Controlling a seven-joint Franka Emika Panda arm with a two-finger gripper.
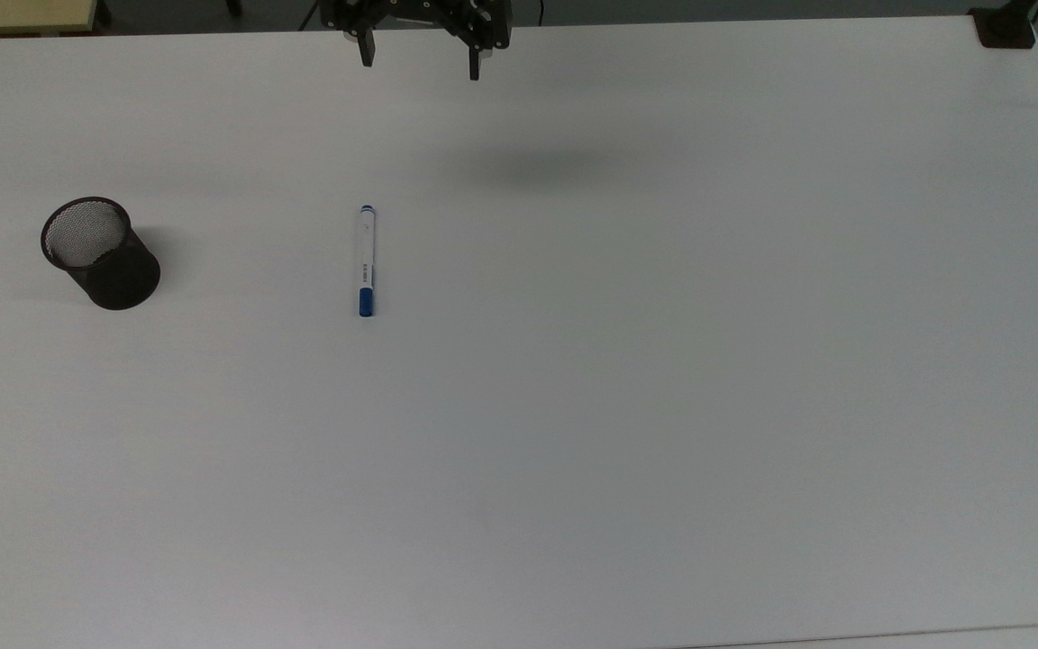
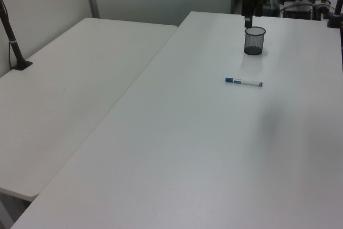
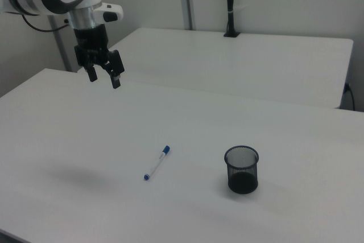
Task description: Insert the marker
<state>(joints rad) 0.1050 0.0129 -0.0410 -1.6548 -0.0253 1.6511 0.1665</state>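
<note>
One marker (image 1: 366, 261) lies flat, seemingly apart from cup (image 1: 100, 253); pincer (image 1: 420, 61) wide open, empty.

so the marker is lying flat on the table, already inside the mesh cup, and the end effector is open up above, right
Not quite. The marker is lying flat on the table, but outside the mesh cup, apart from it on the bare surface, as the top view shows. The end effector is indeed open, up above the table.
</note>
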